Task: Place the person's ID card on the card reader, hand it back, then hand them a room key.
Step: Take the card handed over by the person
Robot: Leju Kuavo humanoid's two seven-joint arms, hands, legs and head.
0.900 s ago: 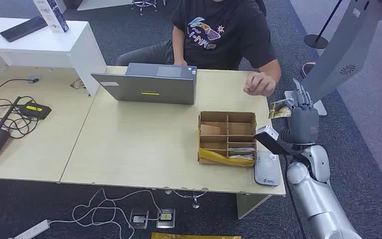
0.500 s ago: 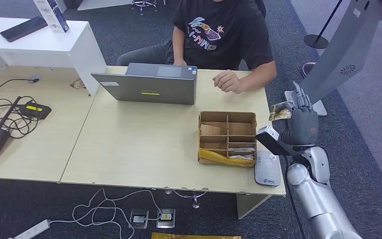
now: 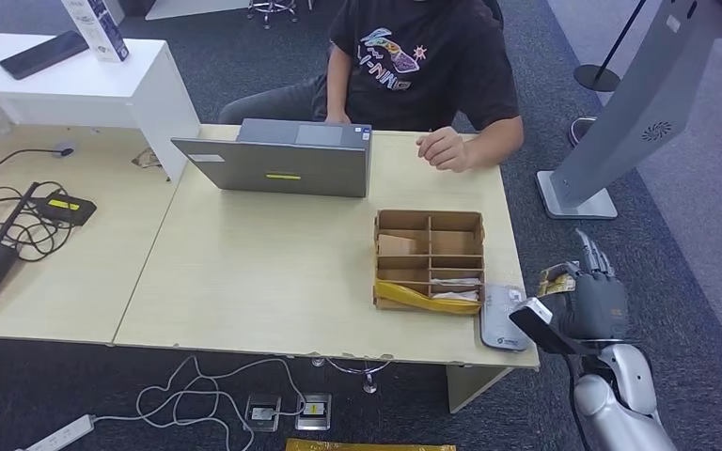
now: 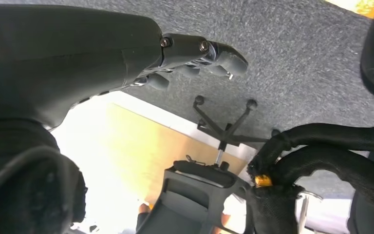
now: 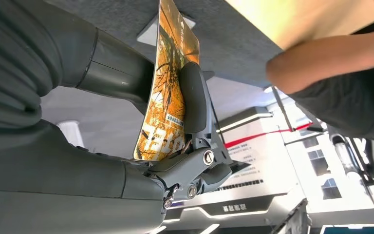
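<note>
My right hand [image 3: 594, 299] hangs just off the table's right edge, beside the grey card reader [image 3: 504, 318] at the front right corner. It pinches an orange printed card [image 3: 557, 278] between thumb and fingers; the right wrist view shows the card [image 5: 168, 87] pressed by the thumb [image 5: 194, 97]. The person sits behind the table in a dark T-shirt [image 3: 423, 66], one hand [image 3: 444, 148] resting on the tabletop. My left hand [image 4: 195, 61] hangs over the carpet with its fingers open and nothing in them.
A cardboard divider box [image 3: 429, 259] with cards and a yellow item stands left of the reader. A grey laptop [image 3: 277, 166] sits at the table's back. Cables and devices [image 3: 19, 221] lie on the left table. A grey kiosk stand [image 3: 620, 122] rises at right.
My right hand has dropped and drawn back toward me with the card, from beside the box to the table's front right corner. The person's hand pulled back and settled on the table.
</note>
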